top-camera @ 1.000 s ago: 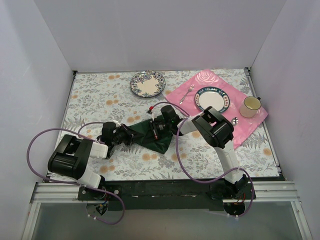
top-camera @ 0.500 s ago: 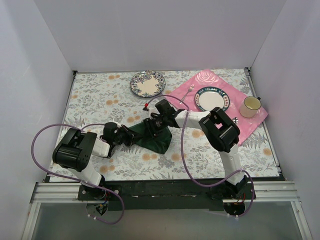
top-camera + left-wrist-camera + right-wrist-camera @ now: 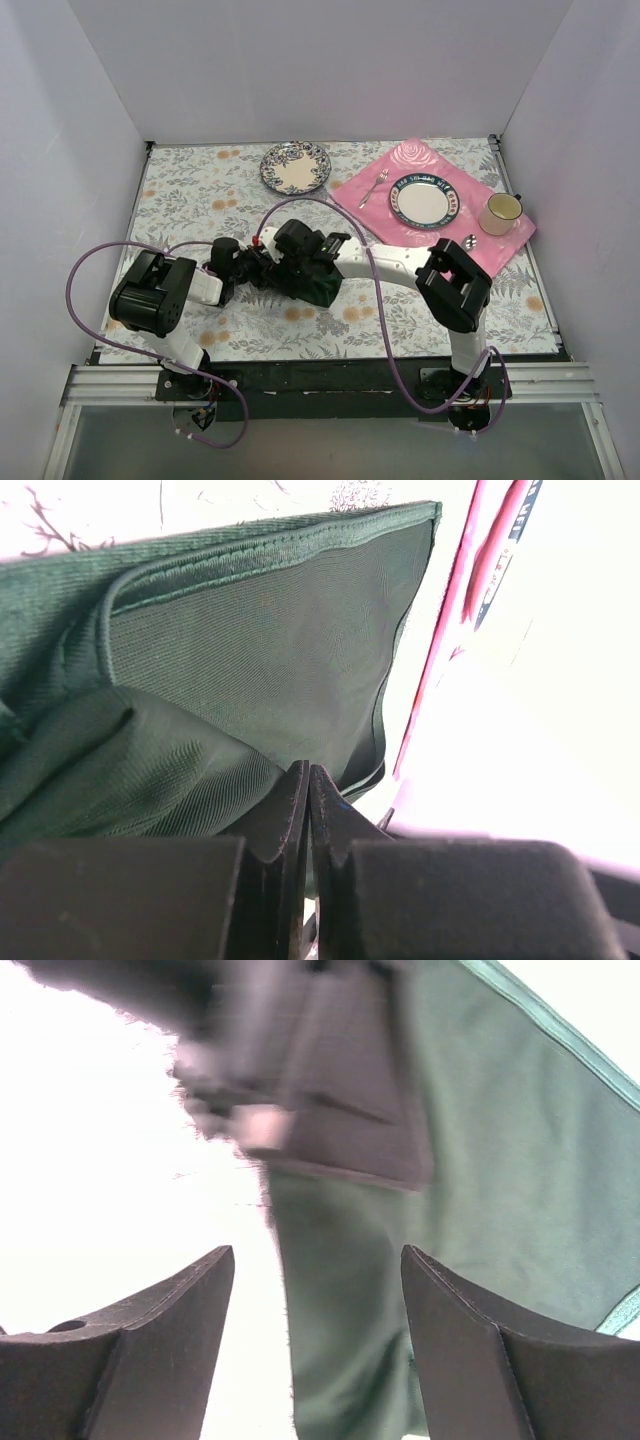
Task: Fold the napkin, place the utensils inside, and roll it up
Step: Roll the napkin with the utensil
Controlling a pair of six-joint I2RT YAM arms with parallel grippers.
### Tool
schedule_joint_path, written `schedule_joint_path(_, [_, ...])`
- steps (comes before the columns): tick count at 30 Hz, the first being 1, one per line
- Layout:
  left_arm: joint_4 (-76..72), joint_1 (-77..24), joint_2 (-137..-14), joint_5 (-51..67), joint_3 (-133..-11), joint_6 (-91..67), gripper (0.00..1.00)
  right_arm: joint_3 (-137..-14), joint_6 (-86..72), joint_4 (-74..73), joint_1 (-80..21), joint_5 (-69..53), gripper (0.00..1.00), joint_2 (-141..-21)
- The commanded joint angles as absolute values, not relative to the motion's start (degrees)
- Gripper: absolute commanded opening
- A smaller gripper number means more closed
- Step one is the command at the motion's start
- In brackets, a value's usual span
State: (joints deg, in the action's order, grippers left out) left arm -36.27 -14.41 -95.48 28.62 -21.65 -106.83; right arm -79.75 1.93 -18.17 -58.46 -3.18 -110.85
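mid-frame in the top view, the left gripper (image 3: 243, 268) sits pressed together at the bunched napkin (image 3: 320, 288). the right gripper (image 3: 315, 1255) hangs spread apart just over it. so crowded, they could collide and spill the fold. farther off, upper right, lies the pink placemat (image 3: 415, 155).

We note plain white walls (image 3: 300, 70) enclosing the floral-topped desk (image 3: 180, 190) on three sides, a metal rail (image 3: 110, 385) along its near edge, lighting even and bright.
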Motion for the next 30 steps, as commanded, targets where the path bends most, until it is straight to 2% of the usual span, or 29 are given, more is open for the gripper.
schedule_joint_path(1, [-24.7,-14.3,-98.3,24.8,-20.9,-103.5,0.00,-78.0,5.5,-15.9,-60.9,6.7,0.75,-109.1])
schedule_joint_path(7, [-23.3,-14.3,-98.3,25.3,-22.0,-103.2,0.00,-76.6,5.4,-11.3,-63.5,11.0,0.72,-112.8])
schedule_joint_path(13, [-21.7,-14.3,-97.6,25.9,-22.9,-103.1,0.00,-73.6,2.5,-8.5,-64.4,13.0,0.62,-114.3])
schedule_joint_path(16, [-18.8,-14.3,-96.0,25.4,-24.3,-101.8,0.00,-70.9,0.4,-7.1,-64.3,14.1,0.44,-113.7])
schedule_joint_path(17, [-17.9,-14.2,-95.1,25.0,-25.0,-101.2,0.00,-69.8,-1.1,-6.5,-64.3,14.2,0.35,-113.0])
schedule_joint_path(19, [-14.0,-14.2,-91.8,23.0,-27.4,-98.6,0.00,-66.6,-2.4,-4.8,-64.2,13.8,0.26,-112.1])
schedule_joint_path(20, [-12.3,-14.1,-90.5,22.3,-28.4,-97.6,0.00,-65.5,-3.3,-2.7,-64.1,13.3,0.18,-111.2])
schedule_joint_path(26, [-0.4,-10.3,-80.7,17.9,-38.0,-91.6,0.15,-62.3,-5.1,2.0,-61.1,2.7,0.01,-109.8])
schedule_joint_path(30, [6.9,-5.9,-77.5,18.1,-41.8,-88.6,0.20,-61.6,-8.7,6.5,-55.7,-17.1,0.01,-110.6])
